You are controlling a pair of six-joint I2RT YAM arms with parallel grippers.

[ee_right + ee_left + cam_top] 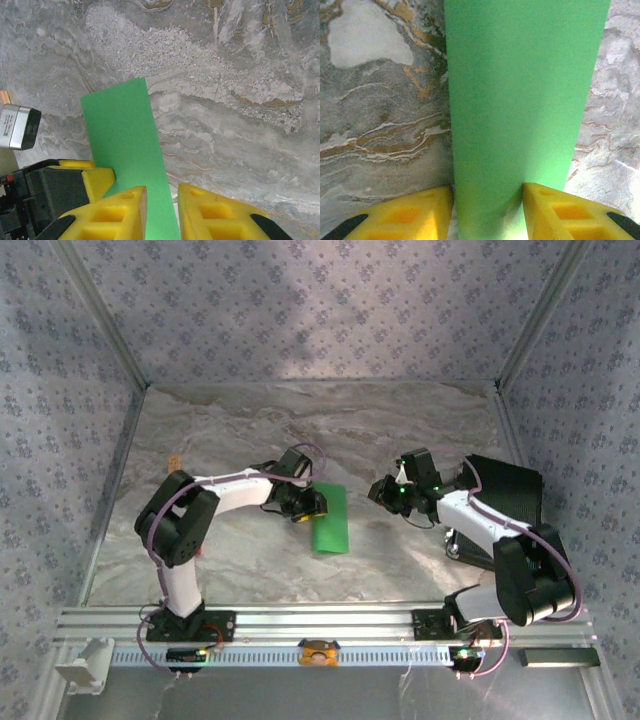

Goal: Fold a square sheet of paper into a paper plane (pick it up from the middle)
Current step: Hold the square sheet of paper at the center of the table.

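Observation:
The square sheet of paper [332, 525] is bright green and shows as a narrow doubled-over strip on the marble table, near the middle. My left gripper [312, 505] is at its upper left edge. In the left wrist view the strip [520, 100] runs up between the yellow fingers [555, 210], the right one over the paper, and the left gripper [487, 192] is part open. My right gripper [378, 492] hovers to the right, apart from the paper. Its jaws [162, 192] stand slightly open with nothing between them, and the paper [125, 130] lies beyond. A paper plane is out of view.
A black box [505, 488] sits at the right behind the right arm. A small orange piece [173, 460] lies near the left wall. Patterned walls enclose the table on three sides, and an aluminium rail [330, 625] runs along the near edge.

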